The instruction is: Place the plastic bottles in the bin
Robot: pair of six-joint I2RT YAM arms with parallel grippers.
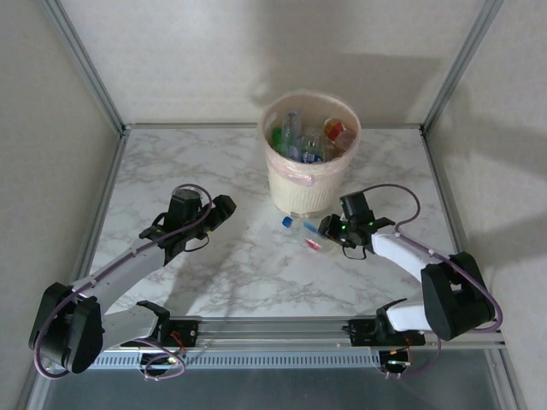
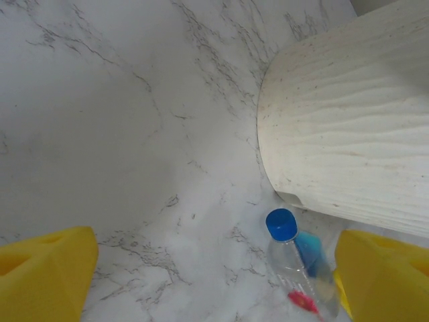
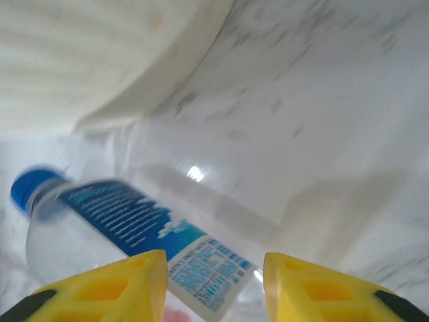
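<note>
Top external, bottle [image 1: 299,226] beside bin [image 1: 309,184] base, left jaws wide, right jaws unclear.

One bin [image 1: 309,184], one blue-capped bottle [image 1: 299,228] on the table [image 1: 214,265], at least four more bottles [image 1: 306,141] inside.

Lab test cell, marble-pattern table [image 1: 244,278], aluminium frame posts [image 1: 85,67], plain white walls [image 1: 214,55]

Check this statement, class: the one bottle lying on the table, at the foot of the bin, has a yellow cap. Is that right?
Not quite. The cap is blue, not yellow, as the left wrist view shows plainly. The rest holds: the bottle lies on the table at the foot of the bin.
</note>
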